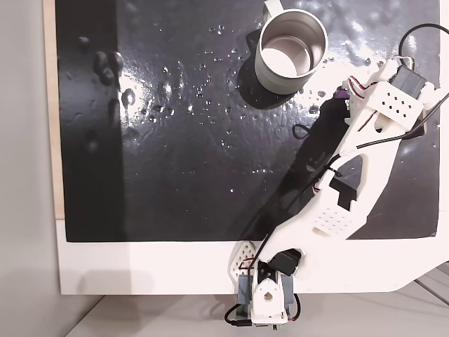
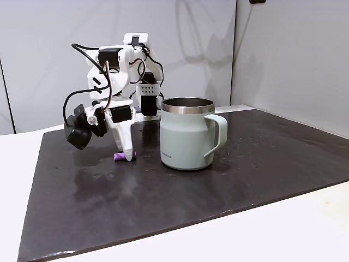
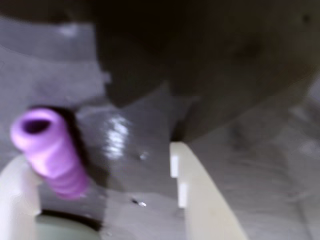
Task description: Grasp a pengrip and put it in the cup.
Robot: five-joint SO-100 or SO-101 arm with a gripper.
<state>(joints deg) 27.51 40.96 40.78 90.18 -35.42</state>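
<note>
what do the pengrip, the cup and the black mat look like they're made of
Pengrip: likely soft rubber, matte light purple with ribbed rings. Cup: seemingly metal, with a shiny steel rim and inside and a matte pale grey-green coated outside. Mat: dark glossy sheet, maybe rubber or plastic, glaring under light and dotted with water droplets.

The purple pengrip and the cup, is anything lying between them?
No. In a fixed view, just bare wet black mat separates the pengrip from the cup.
</note>
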